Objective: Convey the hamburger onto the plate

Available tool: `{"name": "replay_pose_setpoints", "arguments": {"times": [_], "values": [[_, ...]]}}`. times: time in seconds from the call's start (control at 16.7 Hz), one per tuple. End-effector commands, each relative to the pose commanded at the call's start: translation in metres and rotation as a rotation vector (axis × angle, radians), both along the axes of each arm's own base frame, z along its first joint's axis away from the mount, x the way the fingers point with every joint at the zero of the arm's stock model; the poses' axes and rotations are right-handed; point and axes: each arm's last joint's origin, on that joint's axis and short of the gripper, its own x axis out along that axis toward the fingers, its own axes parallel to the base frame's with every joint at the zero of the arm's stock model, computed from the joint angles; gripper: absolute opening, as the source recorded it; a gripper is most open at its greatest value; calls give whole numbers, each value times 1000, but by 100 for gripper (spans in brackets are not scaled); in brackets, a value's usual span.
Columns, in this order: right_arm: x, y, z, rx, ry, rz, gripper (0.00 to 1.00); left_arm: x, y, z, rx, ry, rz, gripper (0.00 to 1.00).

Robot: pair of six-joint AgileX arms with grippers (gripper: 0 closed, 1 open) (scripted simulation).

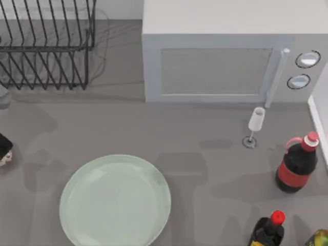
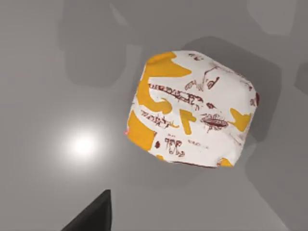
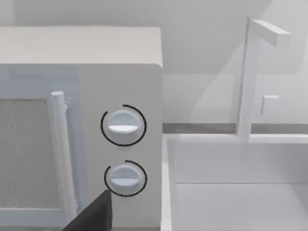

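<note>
Crinkled paper-wrapped hamburger [image 2: 192, 110], glossy round mint plate [image 1: 115, 201], boxy microwave [image 1: 220, 56]

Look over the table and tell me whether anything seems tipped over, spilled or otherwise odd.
Nothing looks spilled or broken. The wine glass and the two red-capped bottles stand upright, and the microwave door is shut. The plate lies flat and bare; the hamburger, in its printed wrapper, sits on the grey table, not yet on the plate.

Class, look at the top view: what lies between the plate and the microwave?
Only bare grey table separates the plate from the microwave, seen in the top view.
</note>
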Motion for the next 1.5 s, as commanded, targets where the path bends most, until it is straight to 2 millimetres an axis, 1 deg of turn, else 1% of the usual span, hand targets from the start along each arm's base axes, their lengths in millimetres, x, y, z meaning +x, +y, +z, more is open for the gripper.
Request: {"name": "replay_pose_setpoints", "arguments": {"times": [0.18,0.3,0.42,0.54,0.66,1.02,1.14,1.32,1.5], "values": [[0,0,0,0,0,0,100,35,9,-16,8,173,-94,100],[0,0,0,0,0,0,100,55,15,-26,4,256,-152,100],[0,0,0,0,0,0,100,70,19,-33,1,304,-194,100],[0,0,0,0,0,0,100,79,22,-37,-2,329,-220,100],[0,0,0,0,0,0,100,83,24,-39,-3,339,-232,100],[0,0,0,0,0,0,100,83,22,-39,-2,338,-235,100],[0,0,0,0,0,0,100,83,23,-52,-4,346,-232,100],[0,0,0,0,0,0,100,86,24,-83,0,331,-231,100],[0,0,0,0,0,0,100,84,24,-112,-1,333,-231,100]]}}
